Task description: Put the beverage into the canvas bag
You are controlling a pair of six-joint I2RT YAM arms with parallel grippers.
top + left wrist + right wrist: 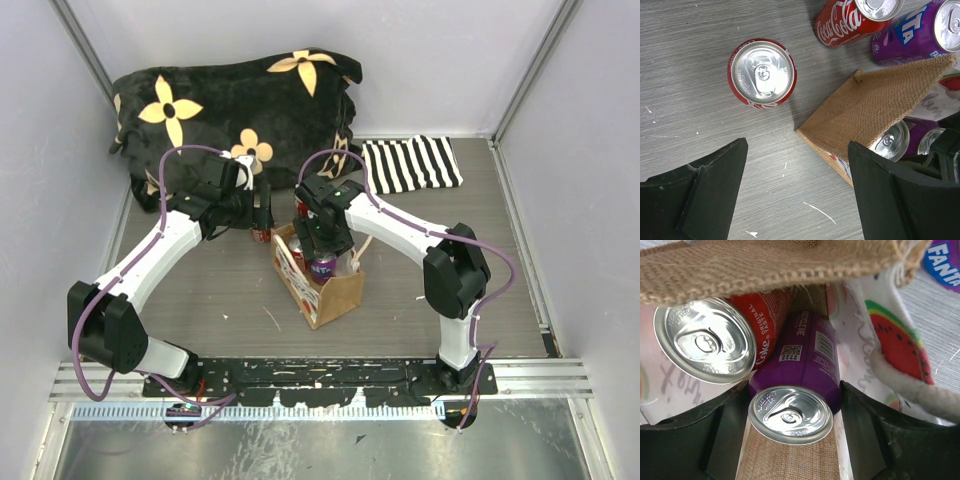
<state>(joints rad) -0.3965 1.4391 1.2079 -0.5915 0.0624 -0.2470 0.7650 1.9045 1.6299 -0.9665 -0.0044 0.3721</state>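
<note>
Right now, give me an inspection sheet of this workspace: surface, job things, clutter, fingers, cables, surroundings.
Surface: grey wood-grain table, few white flecks.
Job's things: canvas bag upright, open; Coke can and purple can inside; upright red can, second red can and Fanta can outside.
Clutter: flowered black blanket, striped cloth at back.
Grippers: left fingers open, empty, near upright red can; right fingers in the bag, closed on purple can.
Cables: purple cable looped along each arm, none snagged.
Surroundings: pale walls, nothing else seen.
</note>
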